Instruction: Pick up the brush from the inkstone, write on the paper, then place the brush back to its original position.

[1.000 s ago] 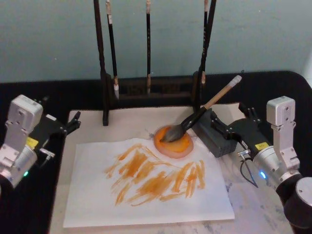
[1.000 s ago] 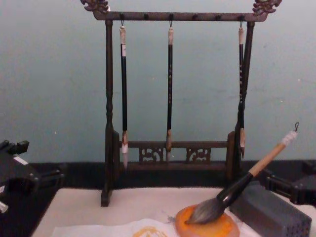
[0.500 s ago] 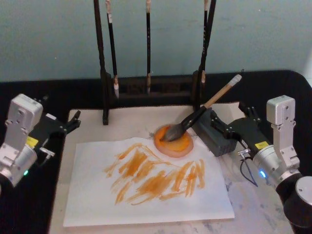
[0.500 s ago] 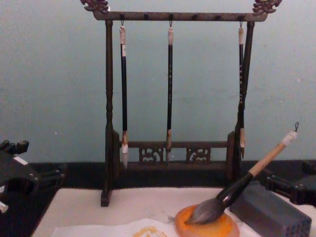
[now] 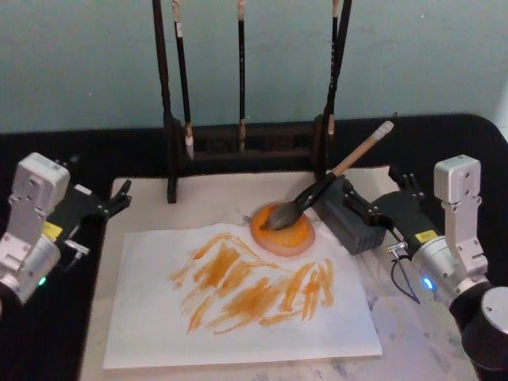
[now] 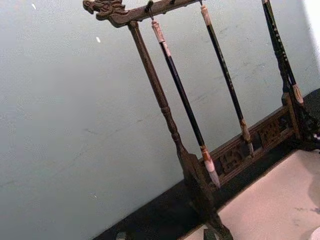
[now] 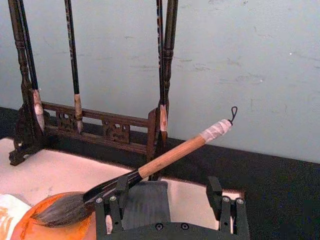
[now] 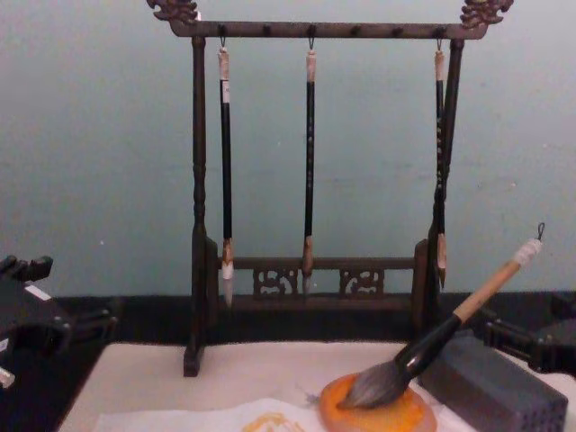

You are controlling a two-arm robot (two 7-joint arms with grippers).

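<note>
The brush (image 5: pixel 321 187) rests tuft-down in the orange inkstone (image 5: pixel 283 230), handle propped on a grey block (image 5: pixel 349 216), ready for gripping. The right gripper (image 7: pixel 165 205) sits just to the right of it, fingers (image 7: pixel 109 210) wide, empty. The left gripper (image 5: pixel 111 203) is parked well apart, fingers spread. The paper (image 5: pixel 238 302) already bears orange strokes.

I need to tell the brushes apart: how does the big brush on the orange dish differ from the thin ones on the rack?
The brush leans tilted, tuft in the orange dish; the thin brushes hang upright from the rack. Its tuft is fat and grey-brown; theirs are small. Its handle is tan; theirs black. All have pale top ends.
</note>
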